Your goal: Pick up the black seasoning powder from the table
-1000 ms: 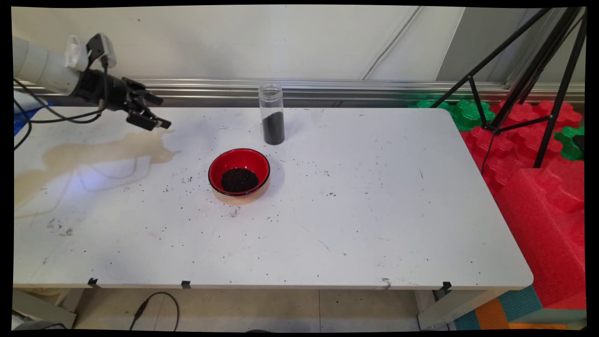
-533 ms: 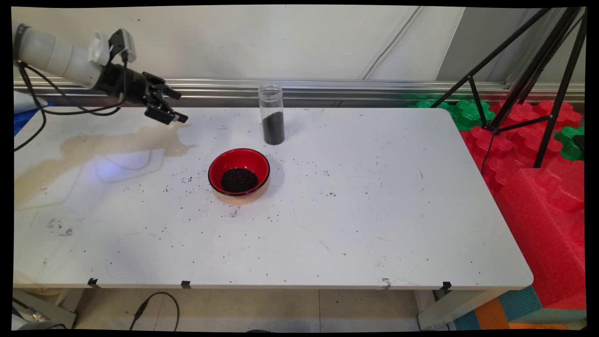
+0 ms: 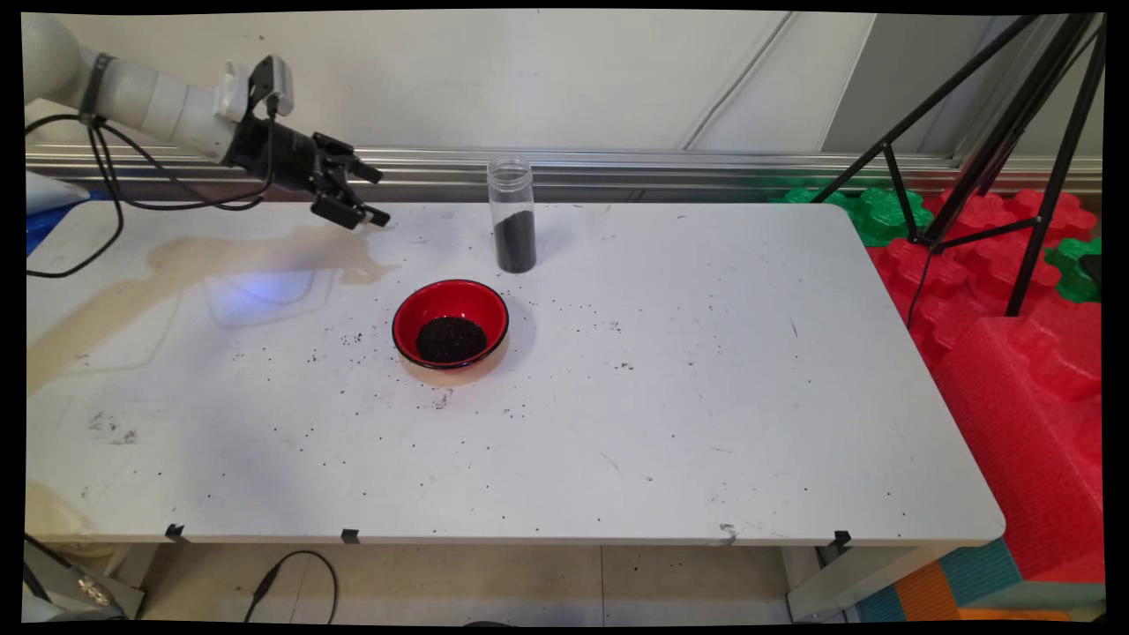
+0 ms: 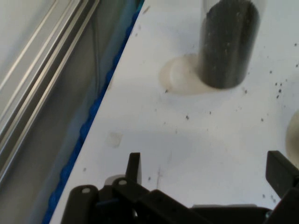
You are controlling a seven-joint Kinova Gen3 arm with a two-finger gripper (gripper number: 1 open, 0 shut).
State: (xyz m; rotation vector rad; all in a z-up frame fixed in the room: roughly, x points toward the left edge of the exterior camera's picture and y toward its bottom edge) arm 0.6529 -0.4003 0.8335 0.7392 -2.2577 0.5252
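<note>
Gripper (image 3: 370,194) spread wide, holding nothing, above the table (image 3: 706,397) at far left. Jar (image 3: 512,214) upright to its right, well apart, part full of dark grains. Likely stiff, slick, top-light: grasp mid-wall. Red bowl (image 3: 451,323) nearer.

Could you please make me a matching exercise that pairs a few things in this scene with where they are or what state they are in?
Things:
1. gripper
2. clear jar
3. red bowl
4. black tripod

Descriptions:
A. stands upright near the table's far edge, partly filled with dark grains
B. stands off the table on the right, over red foam blocks
C. hangs above the table's far left part, fingers open, empty
D. sits near the table's middle with a small heap of dark grains inside

Pairs: 1-C, 2-A, 3-D, 4-B
</note>
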